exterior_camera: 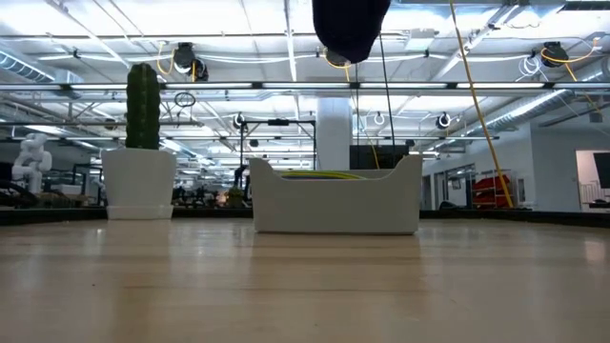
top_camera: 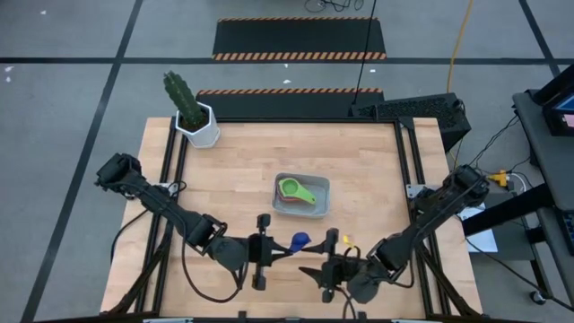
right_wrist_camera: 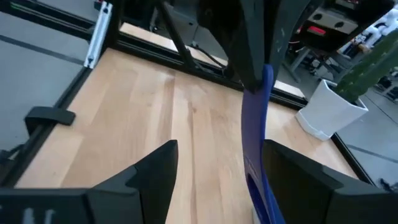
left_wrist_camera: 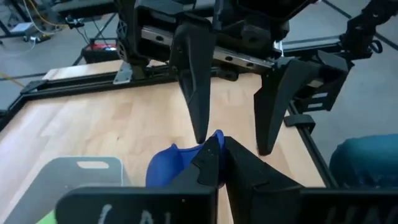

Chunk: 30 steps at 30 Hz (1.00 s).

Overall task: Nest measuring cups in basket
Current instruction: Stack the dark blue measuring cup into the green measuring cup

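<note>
At the far left corner of the pale wooden table (top_camera: 233, 170) stands a white hexagonal pot with a green cactus (top_camera: 195, 118), well clear of the work. Along the near edge, left of centre, the left gripper (top_camera: 280, 248) is clenched on the flat handle of a blue plastic measuring cup (top_camera: 300, 240), held up off the wood. Just right of it, the right gripper (right_wrist_camera: 217, 171) has its fingers spread apart and holds nothing; in its wrist view the blue cup hangs between the two open fingers, so this looks like a handover between arms. Beyond them, near the middle of the table, sits the shallow pale grey-blue plastic basket (top_camera: 320, 186), with a green measuring cup (top_camera: 294, 190) on top of others stacked inside; something reddish shows beneath it, though I cannot tell more. A small yellow thing (top_camera: 346, 240) lies close to the right gripper. The risk, I'd say, is a mistimed exchange: if the left lets go before the right has closed properly, the cup drops to the table's near edge and may roll off.
</note>
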Each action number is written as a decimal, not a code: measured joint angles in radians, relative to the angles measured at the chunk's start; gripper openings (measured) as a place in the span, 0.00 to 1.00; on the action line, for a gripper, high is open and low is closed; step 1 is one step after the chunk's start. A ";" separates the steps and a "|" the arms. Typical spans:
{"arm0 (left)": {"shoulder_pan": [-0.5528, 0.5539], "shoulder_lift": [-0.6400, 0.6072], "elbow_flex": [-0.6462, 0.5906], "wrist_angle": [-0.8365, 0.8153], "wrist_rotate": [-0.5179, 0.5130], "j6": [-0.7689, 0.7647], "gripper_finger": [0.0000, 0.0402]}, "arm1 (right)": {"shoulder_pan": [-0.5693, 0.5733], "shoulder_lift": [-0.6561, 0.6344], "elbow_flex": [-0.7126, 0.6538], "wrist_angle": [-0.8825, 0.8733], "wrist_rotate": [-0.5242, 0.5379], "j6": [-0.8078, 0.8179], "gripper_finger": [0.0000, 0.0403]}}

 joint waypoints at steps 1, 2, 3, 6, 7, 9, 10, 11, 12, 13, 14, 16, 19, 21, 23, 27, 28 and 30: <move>0.000 0.000 0.000 -0.005 0.000 0.000 0.02 | -0.005 0.003 0.000 0.000 0.000 0.000 0.57; 0.000 0.000 0.000 -0.007 0.000 0.001 0.02 | -0.008 0.006 0.000 0.000 0.000 0.000 0.57; 0.000 0.000 0.000 -0.011 -0.001 0.002 0.02 | -0.011 0.008 0.000 0.001 0.000 0.000 0.57; 0.000 0.000 0.000 -0.026 0.001 -0.002 0.04 | -0.018 0.012 0.000 0.001 0.000 0.003 0.57; 0.000 0.000 0.000 -0.030 0.002 -0.004 0.04 | -0.020 0.012 0.000 0.002 0.000 0.009 0.57; 0.000 0.000 0.000 -0.032 0.002 -0.003 0.05 | -0.024 0.012 0.000 0.012 0.000 0.019 0.57; 0.000 0.000 0.000 -0.033 0.008 -0.003 0.04 | -0.026 0.012 0.000 0.016 0.000 0.024 0.57; 0.002 0.000 0.000 -0.031 0.021 -0.003 0.04 | -0.029 0.012 0.000 0.016 0.000 0.032 0.57; 0.004 0.000 0.000 -0.029 0.031 -0.002 0.03 | -0.033 0.012 0.000 0.016 0.000 0.045 0.56; 0.005 0.000 0.000 -0.024 0.044 0.000 0.02 | -0.038 0.016 0.000 0.016 -0.001 0.055 0.56; 0.005 0.000 0.000 -0.020 0.051 0.001 0.02 | -0.043 0.017 0.000 0.016 -0.001 0.066 0.55; 0.006 0.000 0.000 -0.018 0.056 0.000 0.02 | -0.050 0.018 -0.001 0.016 -0.001 0.083 0.52; 0.006 0.000 0.000 -0.021 0.067 -0.004 0.05 | -0.054 0.018 -0.002 0.022 -0.027 0.098 0.46; 0.006 0.000 0.000 -0.021 0.075 -0.002 0.05 | -0.053 0.018 -0.002 0.025 -0.028 0.091 0.41; 0.005 0.000 0.000 -0.020 0.079 0.001 0.03 | -0.049 0.018 -0.003 0.031 -0.028 0.089 0.34; 0.006 0.000 0.000 0.006 0.080 0.030 0.02 | -0.050 0.018 -0.003 0.030 -0.053 0.090 0.20; 0.005 0.000 0.000 0.009 0.083 0.031 0.04 | -0.050 0.018 -0.003 0.033 -0.066 0.090 0.16; 0.006 0.000 0.000 0.015 0.089 0.033 0.08 | -0.052 0.018 -0.003 0.046 -0.082 0.088 0.08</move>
